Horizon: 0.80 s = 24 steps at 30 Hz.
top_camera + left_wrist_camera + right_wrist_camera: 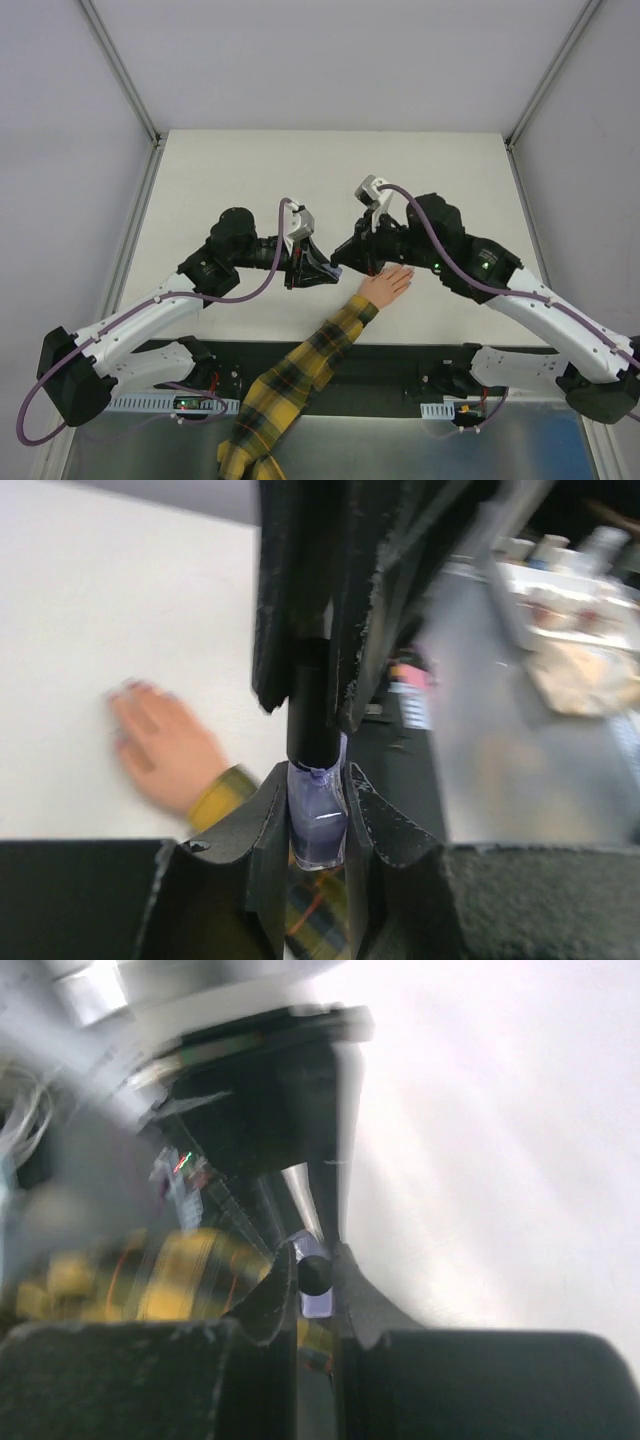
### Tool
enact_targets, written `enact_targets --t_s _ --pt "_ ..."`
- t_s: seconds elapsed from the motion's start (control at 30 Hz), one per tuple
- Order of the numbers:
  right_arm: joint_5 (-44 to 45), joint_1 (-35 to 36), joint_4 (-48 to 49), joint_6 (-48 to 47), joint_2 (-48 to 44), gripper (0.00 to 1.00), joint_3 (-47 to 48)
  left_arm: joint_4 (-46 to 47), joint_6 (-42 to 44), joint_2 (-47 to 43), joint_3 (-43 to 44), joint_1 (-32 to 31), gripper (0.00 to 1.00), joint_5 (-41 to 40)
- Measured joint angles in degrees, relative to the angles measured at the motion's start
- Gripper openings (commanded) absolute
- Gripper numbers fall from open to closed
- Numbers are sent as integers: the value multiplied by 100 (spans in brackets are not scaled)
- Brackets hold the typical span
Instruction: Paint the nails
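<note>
A small purple bottle with a dark cap hangs above the table between the two grippers. My left gripper is shut on the bottle's glass body. My right gripper is shut on the cap, coming at the left gripper head-on. In the top view the left gripper and right gripper meet tip to tip, just left of a peach-skinned hand. The hand lies flat on the table, with a yellow-and-black plaid sleeve. The nails are blurred in the left wrist view, on fingertips pointing away from the bottle.
The white table stretches beyond the arms, bounded by metal frame posts at left and right. A black strip runs along the near edge over the arm bases. A cluttered bench shows blurred behind the left gripper.
</note>
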Motion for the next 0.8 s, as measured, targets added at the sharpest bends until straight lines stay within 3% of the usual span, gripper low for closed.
enact_targets --t_s 0.1,0.17,0.23,0.3,0.47,0.57,0.67,0.8 --pt "2518 804 321 1451 9 1 -280 -297 177 -192 -197 28 0 -1012" --pt "4109 1456 680 2319 11 1 -643 -570 260 -264 -271 39 0 -1272" --pt "4955 1755 643 2811 201 1 -625 -704 332 -278 -297 35 0 -1432" --pt "5495 1847 367 3023 564 12 -221 -704 345 -278 -297 46 0 -1589" --pt "5788 1886 111 3080 848 53 205 -442 372 -243 -269 140 0 -1626" --pt "5674 1923 70 2806 778 67 254 -315 374 -192 -144 142 0 -1412" --pt "5416 1891 -72 2323 533 73 284 -205 374 -155 -55 140 0 -988" --pt "4544 1727 -157 1460 20 71 284 160 223 -7 46 140 0 -221"
